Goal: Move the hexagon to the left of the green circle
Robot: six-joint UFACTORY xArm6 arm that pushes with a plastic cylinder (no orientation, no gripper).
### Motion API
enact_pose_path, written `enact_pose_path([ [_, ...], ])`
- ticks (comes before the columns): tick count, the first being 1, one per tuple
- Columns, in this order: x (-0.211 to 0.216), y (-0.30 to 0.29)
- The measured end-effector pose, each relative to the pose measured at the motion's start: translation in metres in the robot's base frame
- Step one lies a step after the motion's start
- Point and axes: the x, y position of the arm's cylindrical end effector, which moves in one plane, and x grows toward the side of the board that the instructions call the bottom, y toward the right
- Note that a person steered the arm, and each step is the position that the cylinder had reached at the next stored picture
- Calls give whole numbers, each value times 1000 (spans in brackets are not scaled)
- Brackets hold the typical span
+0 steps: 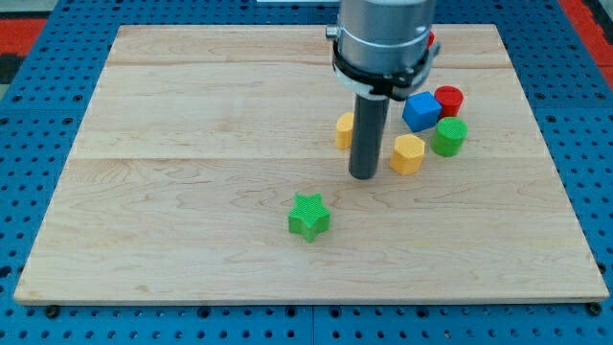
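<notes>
The arm carries no gripper, only a rod, so nothing is clasped or released; my tip [363, 176] is set on the bench [192, 220] just to the view's left of the yellow hexagon [408, 153], near it but seemingly not touching.

The hexagon is already seen close beside the green circle [448, 136], on its left and slightly lower in the view. A blue cube [420, 111] and a red cylinder [448, 99] are packed just above that pair, and another yellow block [344, 130], its shape hidden by the rod, is found up and left of the tip. A green star [308, 216] sits well apart toward the view's bottom.

The chief risk is judged to be a push toward the view's right: the hexagon would be driven into the circle, and the circle, cube and cylinder could be shunted together, spoiling the arrangement. A glancing contact could also spin the hexagon downward.

Open room is plentiful on the view's left and bottom; the right edge is nearer the cluster.
</notes>
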Motion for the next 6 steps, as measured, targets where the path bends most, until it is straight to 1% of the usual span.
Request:
enact_pose_path([
  [1,7,39],
  [2,-1,59],
  [3,-19,57],
  [4,-16,67],
  [5,-6,22],
  [6,-6,-51],
])
